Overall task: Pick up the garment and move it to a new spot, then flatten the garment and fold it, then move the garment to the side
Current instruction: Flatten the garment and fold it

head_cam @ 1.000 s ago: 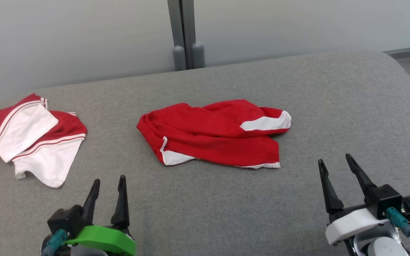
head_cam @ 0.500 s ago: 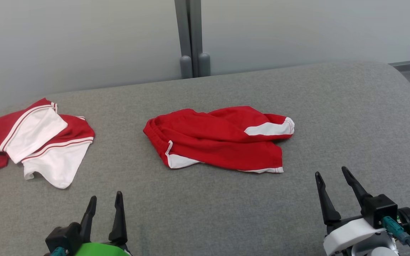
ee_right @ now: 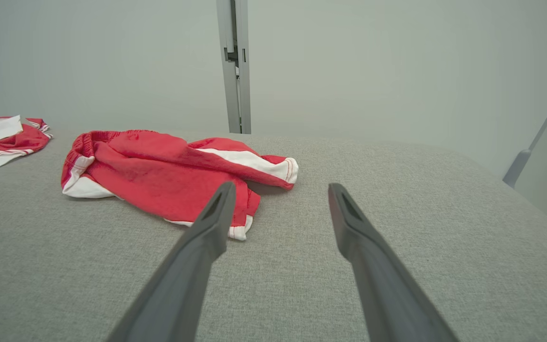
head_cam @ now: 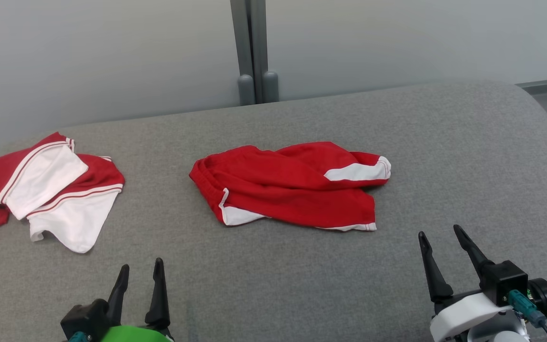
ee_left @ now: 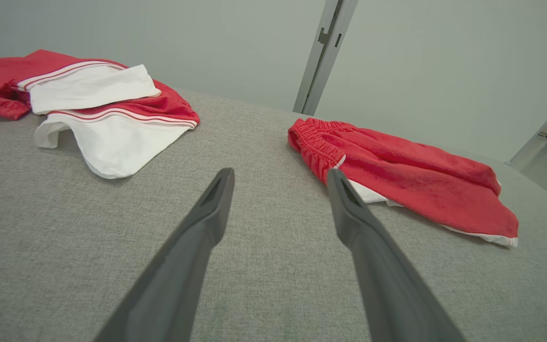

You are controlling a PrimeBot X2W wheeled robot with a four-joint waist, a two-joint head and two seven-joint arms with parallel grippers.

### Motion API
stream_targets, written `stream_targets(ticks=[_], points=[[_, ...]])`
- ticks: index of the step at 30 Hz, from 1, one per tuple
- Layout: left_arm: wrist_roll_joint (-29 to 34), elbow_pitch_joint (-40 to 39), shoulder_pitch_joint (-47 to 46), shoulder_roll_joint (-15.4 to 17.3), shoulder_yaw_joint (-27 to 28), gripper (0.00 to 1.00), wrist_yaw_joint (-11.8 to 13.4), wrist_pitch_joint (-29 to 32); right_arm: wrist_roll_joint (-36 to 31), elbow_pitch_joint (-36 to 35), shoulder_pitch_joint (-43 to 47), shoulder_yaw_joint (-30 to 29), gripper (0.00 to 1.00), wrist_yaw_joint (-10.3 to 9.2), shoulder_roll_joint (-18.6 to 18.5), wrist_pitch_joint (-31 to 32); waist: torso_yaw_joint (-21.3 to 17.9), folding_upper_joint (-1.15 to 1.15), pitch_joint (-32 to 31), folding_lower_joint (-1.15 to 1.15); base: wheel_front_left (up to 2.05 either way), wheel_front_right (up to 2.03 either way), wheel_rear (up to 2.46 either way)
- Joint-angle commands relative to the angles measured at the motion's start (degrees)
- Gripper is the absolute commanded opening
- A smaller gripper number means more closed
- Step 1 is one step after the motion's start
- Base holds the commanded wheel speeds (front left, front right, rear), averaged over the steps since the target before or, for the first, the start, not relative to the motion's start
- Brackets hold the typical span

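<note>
A crumpled garment (head_cam: 292, 187), red shorts with white side panels, lies in the middle of the grey padded surface (head_cam: 468, 156). It also appears in the left wrist view (ee_left: 411, 178) and the right wrist view (ee_right: 159, 175). My left gripper (head_cam: 141, 263) hovers open near the front edge, left of and nearer than the shorts, with nothing between its fingers (ee_left: 207, 223). My right gripper (head_cam: 438, 230) is open too, just off the shorts' near right corner, and its fingers (ee_right: 207, 228) hold nothing.
A second red and white garment (head_cam: 50, 187) lies bunched at the far left of the surface (ee_left: 102, 109). A pale wall with a grey vertical post (head_cam: 252, 52) stands behind. The surface rounds off at the right (head_cam: 539, 123).
The whole head picture has shifted a little down and right, so the camera moved. Both grippers sit slightly lower in view. The garments keep their shape and place.
</note>
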Motion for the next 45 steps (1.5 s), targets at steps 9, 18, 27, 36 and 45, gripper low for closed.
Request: stream_targets(ticks=[9,18,27,36,45], points=[[0.29,0.33,0.04,0.05,0.35,1.00,-0.10,-0.03,0.43,0.09,-0.10,-0.15,1.00,-0.02,-0.21,-0.12,-0.04,0.00,0.51,0.00,0.00,0.00,0.00],[3.01,3.43,-7.23,0.06,-4.99,1.00,-0.16,-0.03,0.20,-0.32,-1.39,0.27,1.00,-0.02,-0.21,-0.12,-0.90,0.00,2.77,0.00,0.00,0.00,0.00],[2.59,11.91,-23.57,2.10,-17.70,1.00,-0.19,3.86,0.17,-0.73,-4.54,1.62,1.00,-0.02,-0.20,-0.13,-2.83,0.00,8.74,0.00,0.00,0.00,0.00],[-1.27,25.22,-37.75,3.33,-23.22,1.00,-0.19,7.98,0.81,-0.63,-7.78,3.20,1.00,-0.02,-0.21,-0.12,-5.47,0.00,14.26,0.00,0.00,0.00,0.00],[-3.08,36.16,-44.20,4.68,-25.34,1.00,-0.19,8.29,0.79,-0.84,-8.57,2.55,1.00,-0.02,-0.20,-0.13,-5.54,0.00,16.29,0.00,0.00,0.00,0.00]])
